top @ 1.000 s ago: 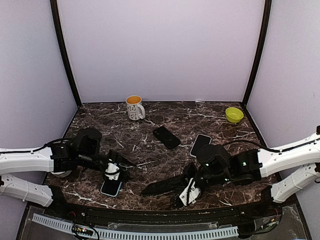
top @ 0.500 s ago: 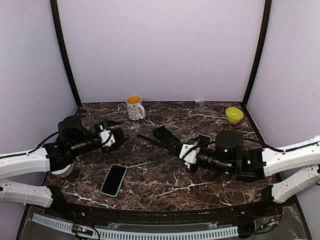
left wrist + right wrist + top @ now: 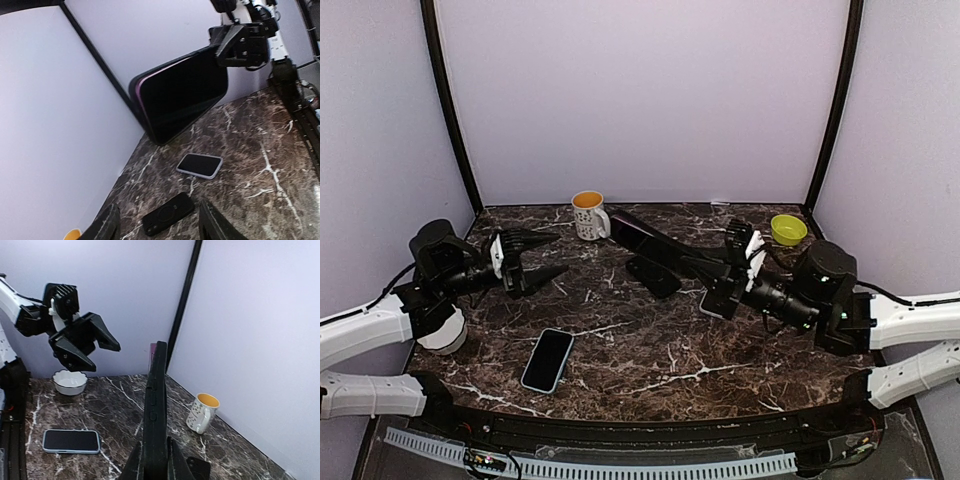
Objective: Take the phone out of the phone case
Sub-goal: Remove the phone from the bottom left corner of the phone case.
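Phone case [image 3: 156, 400] clamped in right gripper [image 3: 155, 462]; phone [image 3: 182, 92] seemingly inside; left gripper [image 3: 560, 253] wide

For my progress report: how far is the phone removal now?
Done: the cased phone is up off the table. In hand: the right gripper is shut on its end; the left gripper is open, apart from it. Left: a pink edge shows inside the case, so the phone seems not yet out.

Mug [image 3: 589, 214] rear-left, bowl [image 3: 788, 229] rear-right, phone [image 3: 548, 360] front-left
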Available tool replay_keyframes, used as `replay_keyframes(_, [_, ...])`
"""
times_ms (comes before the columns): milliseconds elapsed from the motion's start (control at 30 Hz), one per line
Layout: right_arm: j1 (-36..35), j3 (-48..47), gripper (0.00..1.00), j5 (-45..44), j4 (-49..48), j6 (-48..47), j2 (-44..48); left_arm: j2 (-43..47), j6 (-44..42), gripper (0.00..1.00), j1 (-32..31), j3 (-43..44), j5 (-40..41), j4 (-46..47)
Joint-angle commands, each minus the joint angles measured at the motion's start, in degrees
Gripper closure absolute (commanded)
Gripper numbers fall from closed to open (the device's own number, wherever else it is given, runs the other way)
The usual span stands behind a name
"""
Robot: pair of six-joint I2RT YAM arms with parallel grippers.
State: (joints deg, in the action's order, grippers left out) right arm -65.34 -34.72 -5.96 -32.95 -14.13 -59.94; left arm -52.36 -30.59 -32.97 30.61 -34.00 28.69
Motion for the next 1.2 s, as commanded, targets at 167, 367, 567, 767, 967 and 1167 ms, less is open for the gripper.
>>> replay_keyframes(167, [1.0, 0.6, 1.00, 23.6, -6.0, 8.9, 5.8, 0.9, 2.8, 0.44, 0.4, 0.9, -25.9, -0.5])
replay_keyframes(367, [1.0, 2.1, 1.00, 28.4, -10.2, 10.5, 4.2, 0.3, 8.2, 0.45, 0.3, -0.1, -33.0, 4.8])
replay_keyframes(567, [1.0, 0.0, 1.00, 30.5, -9.0, 7.5, 1.6, -2.2, 10.5, 0.52, -0.2, 1.3, -39.9, 5.0])
replay_keyframes(767, [1.0, -3.9, 1.00, 33.2, -6.6, 6.5, -1.7, -2.1, 7.0, 0.53, -3.3, 1.8, -37.4, -0.1])
replay_keyframes(967, [1.0, -4.7, 1.00, 35.2, -7.3, 6.2, -2.9, -2.3, 6.0, 0.53, -4.9, 1.4, -34.5, -0.6])
replay_keyframes(1167, [1.0, -5.7, 1.00, 37.2, -6.0, 6.2, -3.3, -3.4, 6.0, 0.58, -5.5, 1.9, -37.5, -1.6])
